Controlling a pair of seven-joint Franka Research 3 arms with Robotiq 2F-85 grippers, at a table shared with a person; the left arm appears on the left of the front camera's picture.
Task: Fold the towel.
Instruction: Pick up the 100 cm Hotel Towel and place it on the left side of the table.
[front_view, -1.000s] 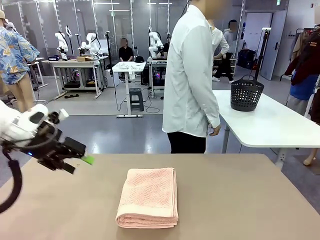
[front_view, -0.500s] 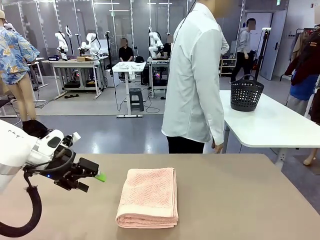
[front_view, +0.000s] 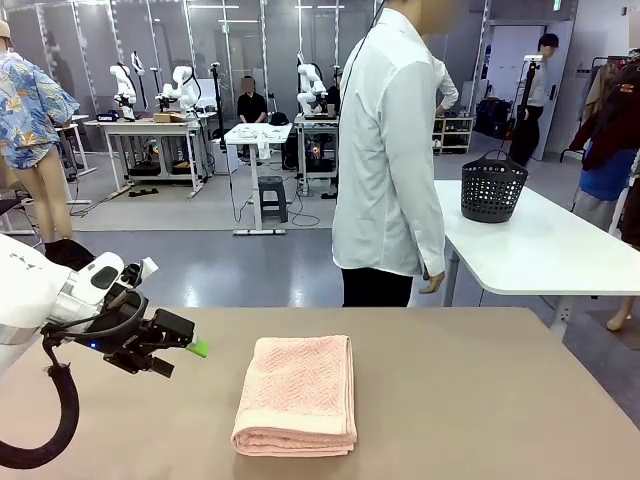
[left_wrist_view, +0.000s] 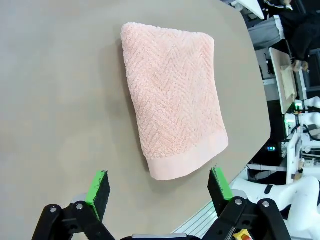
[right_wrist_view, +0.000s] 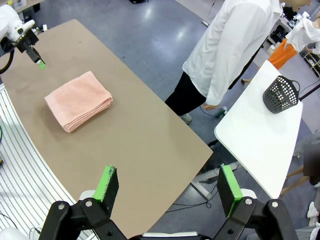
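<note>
Pink folded towel (front_view: 296, 394) lies unmoved while the left tool (front_view: 190, 348), fingers apart, has moved slightly down.

Bare table (front_view: 480, 400) all round folded towel (front_view: 297, 393); left hand (front_view: 178, 347) near, jaws apart, path unobstructed.

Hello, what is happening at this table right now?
A pink towel lies folded on the brown table, and nothing is touching it. The robot's left hand hovers open to the towel's left, and the right hand is open, high above the table. A person in a white shirt stands at the far side, turned away.
</note>
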